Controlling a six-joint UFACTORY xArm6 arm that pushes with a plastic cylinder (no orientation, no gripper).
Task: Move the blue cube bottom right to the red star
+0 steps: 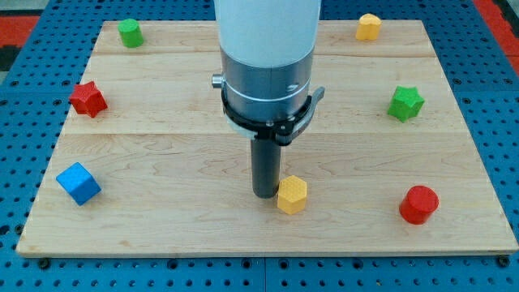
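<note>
The blue cube (79, 182) lies near the board's lower left corner. The red star (87, 99) lies at the view's left, above the blue cube. My tip (264, 195) rests on the board near the bottom middle, far to the right of the blue cube. It sits right against the left side of a yellow hexagonal block (292, 195).
A green block (130, 32) lies at the top left and a yellow block (368, 26) at the top right. A green star (405, 103) lies at the right. A red round block (418, 203) lies at the lower right. The wooden board (178, 154) sits on blue pegboard.
</note>
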